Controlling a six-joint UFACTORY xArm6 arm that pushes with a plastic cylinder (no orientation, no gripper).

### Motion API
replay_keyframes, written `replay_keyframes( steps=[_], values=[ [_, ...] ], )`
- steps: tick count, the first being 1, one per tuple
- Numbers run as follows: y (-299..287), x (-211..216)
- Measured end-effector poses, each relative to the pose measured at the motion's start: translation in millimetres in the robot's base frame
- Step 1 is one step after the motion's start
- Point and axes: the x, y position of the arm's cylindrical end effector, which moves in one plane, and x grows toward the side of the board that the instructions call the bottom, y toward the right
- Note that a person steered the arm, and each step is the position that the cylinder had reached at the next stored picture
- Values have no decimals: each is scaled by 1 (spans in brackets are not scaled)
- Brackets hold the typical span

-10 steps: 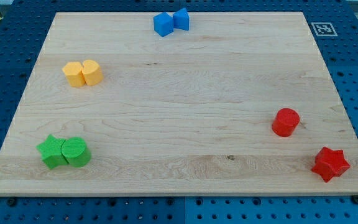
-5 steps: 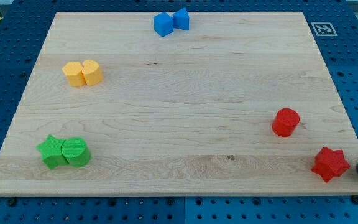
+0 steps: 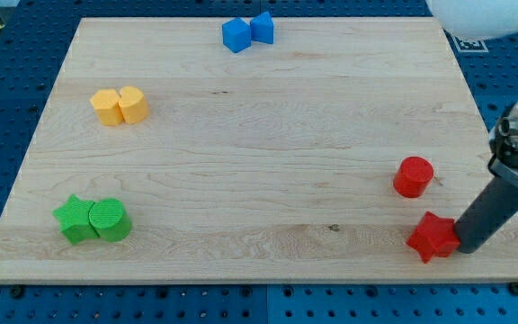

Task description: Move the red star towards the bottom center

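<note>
The red star lies near the wooden board's bottom right corner. My tip rests against the star's right side, with the dark rod rising up and to the right from it. A red cylinder stands just above the star.
A green star and a green cylinder touch at the bottom left. Two yellow blocks sit at the upper left. Two blue blocks sit at the top centre. A white marker tag is at the top right corner.
The rod has come in from the right edge and pushed the red star to the left along the bottom edge. The other blocks have not moved.
</note>
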Motion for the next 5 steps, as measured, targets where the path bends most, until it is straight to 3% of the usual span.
replay_keyframes(
  steps=[5],
  values=[
    [-112, 0]
  ],
)
